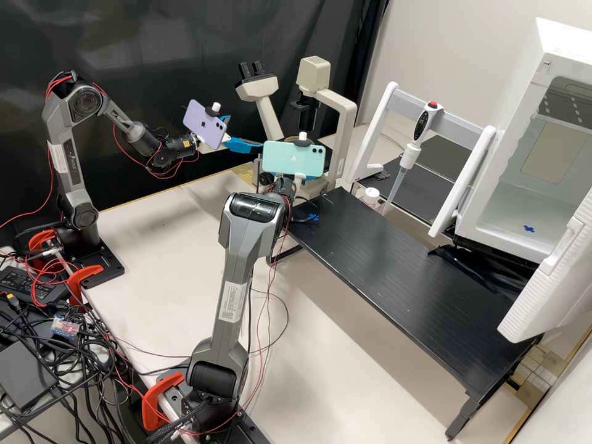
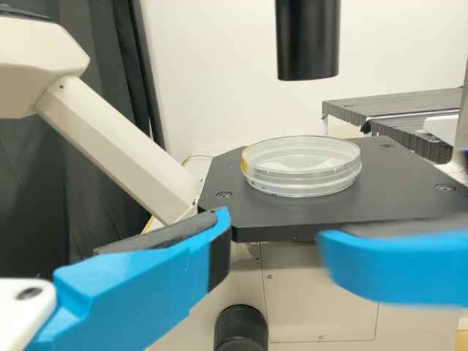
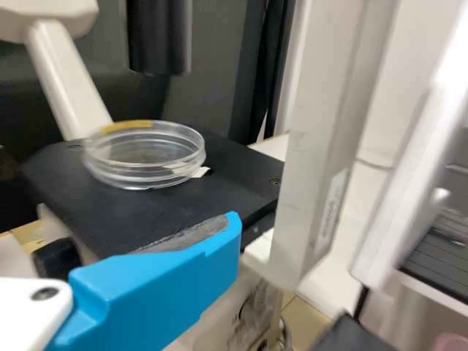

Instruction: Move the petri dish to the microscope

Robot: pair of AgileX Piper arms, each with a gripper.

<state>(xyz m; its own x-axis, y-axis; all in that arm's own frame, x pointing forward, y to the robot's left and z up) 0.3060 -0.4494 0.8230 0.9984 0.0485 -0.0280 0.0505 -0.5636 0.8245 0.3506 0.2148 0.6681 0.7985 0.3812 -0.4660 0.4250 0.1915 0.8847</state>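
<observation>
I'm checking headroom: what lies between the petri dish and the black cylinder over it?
Only air; the left wrist view shows bare space between petri dish and black cylinder.

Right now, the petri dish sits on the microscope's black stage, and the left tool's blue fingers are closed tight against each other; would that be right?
Not quite: the left tool has its blue fingers apart, as the left wrist view shows. The petri dish does sit on the black stage of the microscope.
</observation>
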